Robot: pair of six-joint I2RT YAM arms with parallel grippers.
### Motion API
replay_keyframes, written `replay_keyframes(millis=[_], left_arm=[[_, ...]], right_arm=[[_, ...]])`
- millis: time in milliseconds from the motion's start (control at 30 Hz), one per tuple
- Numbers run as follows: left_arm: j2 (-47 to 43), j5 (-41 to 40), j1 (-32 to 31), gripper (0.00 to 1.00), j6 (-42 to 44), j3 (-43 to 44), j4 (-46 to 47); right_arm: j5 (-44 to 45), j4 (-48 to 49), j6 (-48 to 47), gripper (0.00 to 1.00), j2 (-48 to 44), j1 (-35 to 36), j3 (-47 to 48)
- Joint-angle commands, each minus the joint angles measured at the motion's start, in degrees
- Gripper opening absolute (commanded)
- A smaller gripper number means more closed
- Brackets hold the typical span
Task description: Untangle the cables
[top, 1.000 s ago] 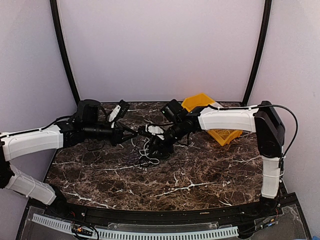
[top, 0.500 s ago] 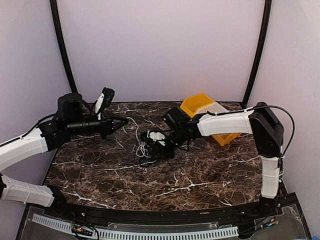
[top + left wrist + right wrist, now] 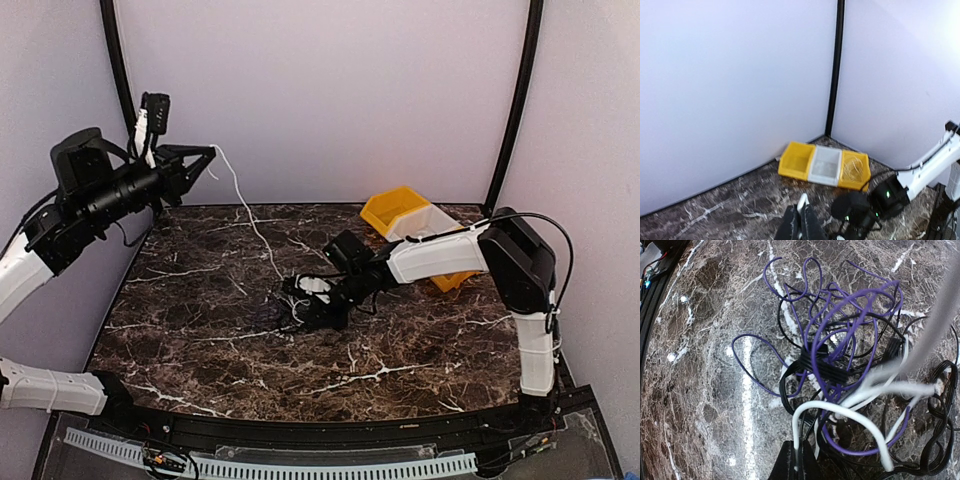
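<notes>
Left fingers (image 3: 200,157), raised high, pinch a thin white cable (image 3: 247,218) stretched down to the tangled purple, black and white cable clump (image 3: 283,312) on the dark marble surface (image 3: 200,345); right fingers (image 3: 792,466) there clamp that white cable too

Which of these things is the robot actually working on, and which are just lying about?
Working on: white cable, stretched upward out of the clump; purple cable; black cables.
Lying about: yellow bin, at the back right of the marble table.
</notes>
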Motion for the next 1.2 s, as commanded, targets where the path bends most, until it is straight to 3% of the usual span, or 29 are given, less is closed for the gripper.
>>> replay_keyframes(millis=[0,267,467,567,900,1067,1167], left_arm=[[-2.12,-10.29,0.04,0.00,2.93,12.03,0.32],[-2.90,-13.80,0.04,0.00,4.49,18.44,2.08],[-4.34,-13.94,0.04,0.00,3.90,17.99,2.92],[-2.77,-14.04,0.02,0.00,4.81,23.72,2.08],[4.84,-14.30,0.05,0.00,8.65,42.94,-1.46],[5.58,-14.48,0.07,0.00,9.16,47.88,4.28],[6.87,-14.63,-0.10,0.00,8.29,52.18,5.31]], right_arm=[[0.45,2.04,0.84,0.00,1.30,-0.29,-1.16],[-0.01,1.13,0.10,0.00,-1.88,-0.30,-1.47],[3.60,0.17,-3.80,0.25,-6.35,-0.29,-3.81],[4.13,0.00,-3.69,0.34,-4.73,-0.47,-4.45],[2.01,-1.16,-1.66,0.34,0.05,-0.86,-2.32],[2.21,-0.71,-0.96,0.40,0.03,-1.36,-3.03],[-2.85,-1.54,-0.81,0.47,-1.14,-2.73,-3.14]])
